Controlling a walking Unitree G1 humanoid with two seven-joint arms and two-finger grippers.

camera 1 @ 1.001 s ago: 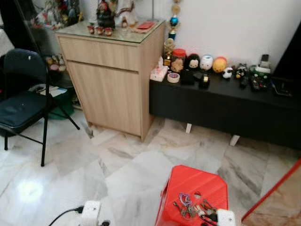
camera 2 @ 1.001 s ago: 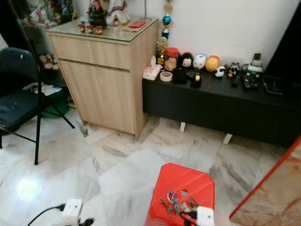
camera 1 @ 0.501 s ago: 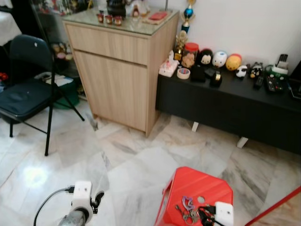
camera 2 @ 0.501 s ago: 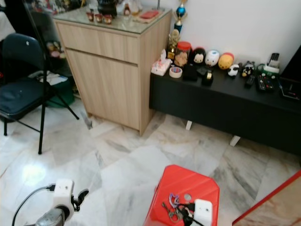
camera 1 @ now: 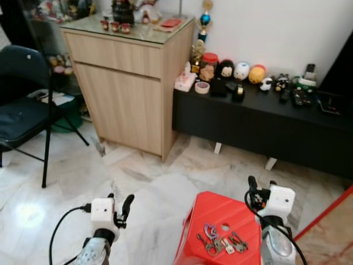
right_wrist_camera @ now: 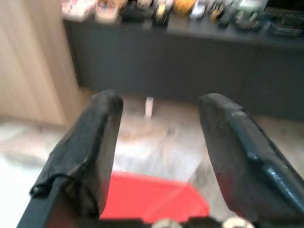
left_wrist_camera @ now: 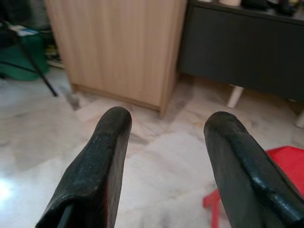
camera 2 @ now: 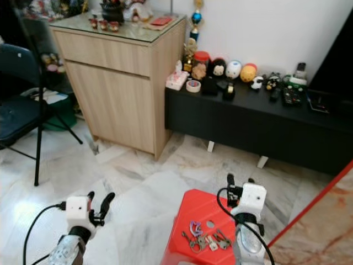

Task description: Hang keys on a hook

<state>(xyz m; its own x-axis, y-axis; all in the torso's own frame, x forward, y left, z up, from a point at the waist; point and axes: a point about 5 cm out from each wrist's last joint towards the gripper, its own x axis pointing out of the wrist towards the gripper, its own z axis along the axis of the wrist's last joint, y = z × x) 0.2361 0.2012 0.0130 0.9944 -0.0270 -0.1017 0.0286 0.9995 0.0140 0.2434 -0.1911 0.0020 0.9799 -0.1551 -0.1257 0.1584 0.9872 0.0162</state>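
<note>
right hand point(camera 1: 259, 193) now raised, keys point(camera 1: 222, 242) uncovered

You get bright, even room light, with a white glare patch on the marble floor point(camera 1: 25, 212) at the left. The right wrist view is soft and blurred; the head views are fairly sharp.

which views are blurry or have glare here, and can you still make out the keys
Left eye view: fairly sharp, a bright glare patch on the marble floor; the keys read clearly on the red stool. Right wrist view: soft and blurred, the right gripper out of focus. Left wrist view: the left gripper sharper, background soft.
</note>
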